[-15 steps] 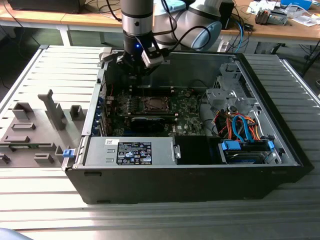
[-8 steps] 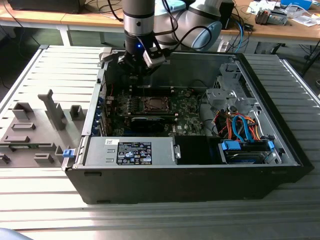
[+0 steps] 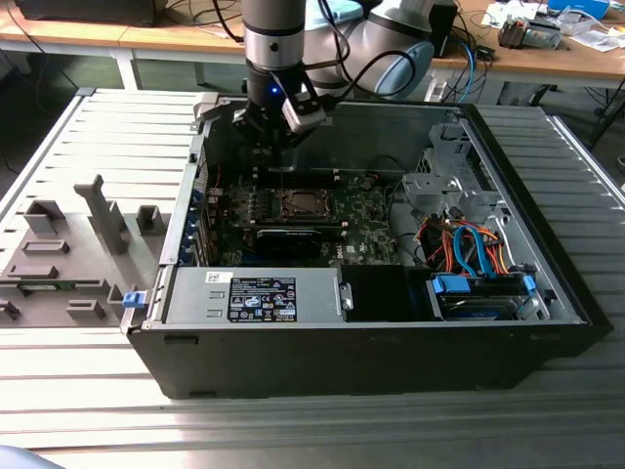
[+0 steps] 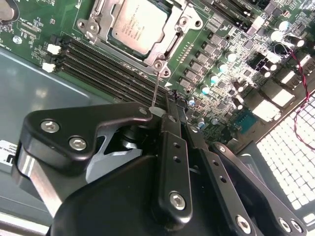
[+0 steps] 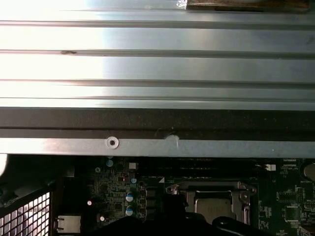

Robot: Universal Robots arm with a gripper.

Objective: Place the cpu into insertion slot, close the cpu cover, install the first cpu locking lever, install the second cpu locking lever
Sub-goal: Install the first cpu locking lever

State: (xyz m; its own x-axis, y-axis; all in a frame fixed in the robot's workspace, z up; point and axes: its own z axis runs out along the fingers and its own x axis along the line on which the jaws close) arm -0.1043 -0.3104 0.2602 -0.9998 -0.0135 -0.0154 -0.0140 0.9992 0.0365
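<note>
We saw the gripper (image 3: 276, 137) hang over the far left of the case (image 3: 391, 371), above the board (image 4: 236, 73). In the second wrist view its fingers (image 4: 172, 123) were pressed narrow around a thin wire lever (image 4: 154, 93), which ran lengthwise from the fingertips towards the slot (image 4: 162, 61). The cpu (image 4: 138, 24) lay seated there, beyond the gripper, with the cover (image 4: 170, 46) shut flat around it. To the left, a label (image 3: 262, 299) on the near box and print on the chip were too small for us to read.
</note>
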